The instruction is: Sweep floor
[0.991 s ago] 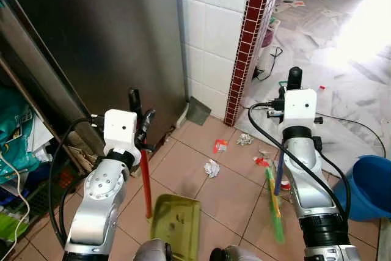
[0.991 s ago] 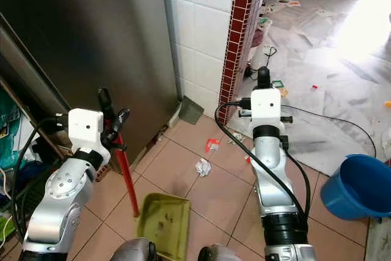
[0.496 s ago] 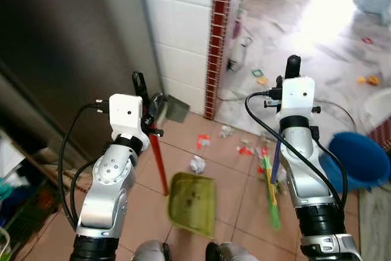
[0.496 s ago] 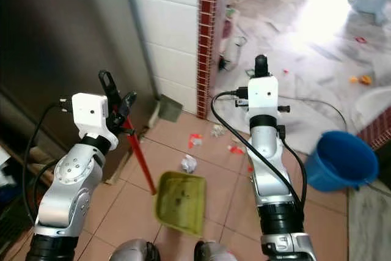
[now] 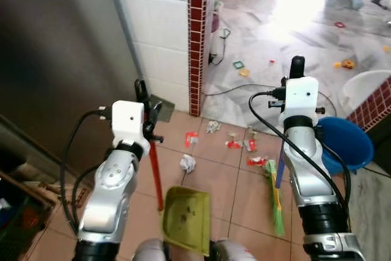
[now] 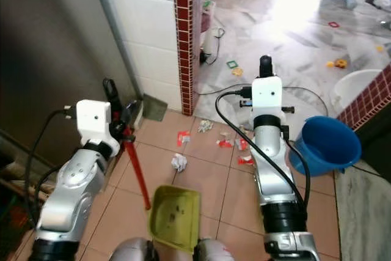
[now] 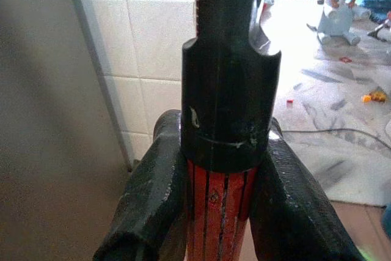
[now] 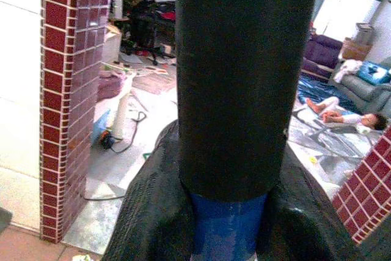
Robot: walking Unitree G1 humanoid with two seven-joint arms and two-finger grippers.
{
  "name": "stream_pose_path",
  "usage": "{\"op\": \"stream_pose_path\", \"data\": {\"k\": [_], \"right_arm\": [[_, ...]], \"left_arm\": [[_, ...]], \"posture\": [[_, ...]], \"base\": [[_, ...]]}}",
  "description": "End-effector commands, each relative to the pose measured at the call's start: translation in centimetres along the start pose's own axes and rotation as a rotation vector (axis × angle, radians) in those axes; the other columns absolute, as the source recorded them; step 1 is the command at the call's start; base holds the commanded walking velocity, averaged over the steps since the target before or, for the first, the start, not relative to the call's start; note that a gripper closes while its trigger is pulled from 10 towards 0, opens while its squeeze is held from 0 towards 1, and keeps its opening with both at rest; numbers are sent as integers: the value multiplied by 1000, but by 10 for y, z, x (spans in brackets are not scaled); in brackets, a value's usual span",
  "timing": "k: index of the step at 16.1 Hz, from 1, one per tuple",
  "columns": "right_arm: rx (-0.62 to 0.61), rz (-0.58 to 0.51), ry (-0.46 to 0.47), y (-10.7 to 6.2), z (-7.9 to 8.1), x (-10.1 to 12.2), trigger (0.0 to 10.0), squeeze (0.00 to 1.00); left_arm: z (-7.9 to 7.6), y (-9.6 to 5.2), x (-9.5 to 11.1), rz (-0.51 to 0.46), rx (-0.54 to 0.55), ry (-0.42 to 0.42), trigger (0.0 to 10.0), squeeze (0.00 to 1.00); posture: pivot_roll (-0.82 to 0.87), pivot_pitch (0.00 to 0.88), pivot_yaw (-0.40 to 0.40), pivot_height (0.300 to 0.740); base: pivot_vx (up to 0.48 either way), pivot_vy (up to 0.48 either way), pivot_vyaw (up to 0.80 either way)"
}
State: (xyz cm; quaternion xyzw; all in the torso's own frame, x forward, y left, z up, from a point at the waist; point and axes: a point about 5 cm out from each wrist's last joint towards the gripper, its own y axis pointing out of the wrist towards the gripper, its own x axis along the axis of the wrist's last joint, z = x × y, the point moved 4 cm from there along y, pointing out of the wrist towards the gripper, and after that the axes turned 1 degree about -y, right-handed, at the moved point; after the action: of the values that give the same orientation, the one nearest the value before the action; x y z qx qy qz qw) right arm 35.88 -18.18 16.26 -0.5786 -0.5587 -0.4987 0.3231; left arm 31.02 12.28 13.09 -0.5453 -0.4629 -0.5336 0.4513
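**Both grippers hold sweeping tools over a littered tile floor**

The left gripper (image 7: 221, 187) is pressed around the red handle (image 5: 155, 169) of the dustpan (image 5: 186, 220). Its two fingers (image 7: 153, 200) touch the handle on both sides, just below a black cap. The green dustpan stands on the floor at 6 o'clock in the head views, near the robot's feet.

The right gripper (image 8: 227, 212) pinches the blue handle of the broom (image 5: 275, 195). The green bristles of the broom lie on the tiles at 5 o'clock.

A crumpled paper (image 5: 187, 163) lies in the centre. Red and white scraps (image 5: 239, 144) are scattered just past it, toward 12 o'clock. A blue bucket (image 5: 346, 145) stands at 3 o'clock. A red brick pillar (image 5: 197, 41) rises at 12 o'clock, and a grey wall is at 9 o'clock.
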Motion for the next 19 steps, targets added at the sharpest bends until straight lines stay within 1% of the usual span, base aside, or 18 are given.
{"op": "stream_pose_path", "data": {"k": [1,2,3,4,6,7,9,10,12,13,16,18,19], "right_arm": [[-16,-22,-25,4,-5,7,10000,0],[-17,-19,-23,6,-5,7,10000,0],[-17,-18,-23,6,-5,7,10000,0],[-17,-16,-24,7,-4,7,10000,0],[-17,-9,-22,10,-4,9,10000,0],[-13,-7,-21,11,-2,10,10000,0],[-11,-6,-20,11,-1,10,10000,0],[-12,0,-13,9,1,8,10000,0],[-7,-1,5,6,4,8,10000,0],[-5,0,5,6,5,8,10000,0],[8,21,31,2,6,0,10000,0],[31,9,68,2,11,4,10000,0],[32,10,88,3,13,5,10000,0]], "left_arm": [[-3,0,12,-56,-21,7,10000,0],[-5,2,16,-70,-44,37,10000,0],[-5,3,17,-74,-53,49,10000,0],[-6,4,18,-82,-65,53,10000,0],[-8,6,24,-113,-118,72,10000,0],[0,6,26,-131,-81,75,10000,0],[6,6,25,-127,-42,61,10000,0],[11,7,23,-111,3,49,10000,0],[22,9,20,-97,91,77,10000,0],[24,9,19,-92,100,76,10000,0],[34,9,16,-73,190,97,10000,0],[44,9,15,-68,275,113,10000,0],[52,9,14,-56,338,107,10000,0]], "posture": [[-78,0,2,740],[-70,0,-15,740],[-70,0,-15,740],[-60,0,-31,740],[-62,9,-37,740],[-70,12,-24,740],[-70,15,-22,740],[-78,16,-6,740],[-77,15,5,740],[-77,15,5,740],[-67,21,-3,740],[-68,21,0,740],[-65,21,1,740]], "base": [[0,0,-800],[0,0,-800],[0,0,-800],[0,0,-800],[0,0,-800],[0,0,-800],[0,0,-800],[0,0,-800],[0,0,-634],[0,0,0],[0,0,0],[0,0,0],[0,0,0]]}}
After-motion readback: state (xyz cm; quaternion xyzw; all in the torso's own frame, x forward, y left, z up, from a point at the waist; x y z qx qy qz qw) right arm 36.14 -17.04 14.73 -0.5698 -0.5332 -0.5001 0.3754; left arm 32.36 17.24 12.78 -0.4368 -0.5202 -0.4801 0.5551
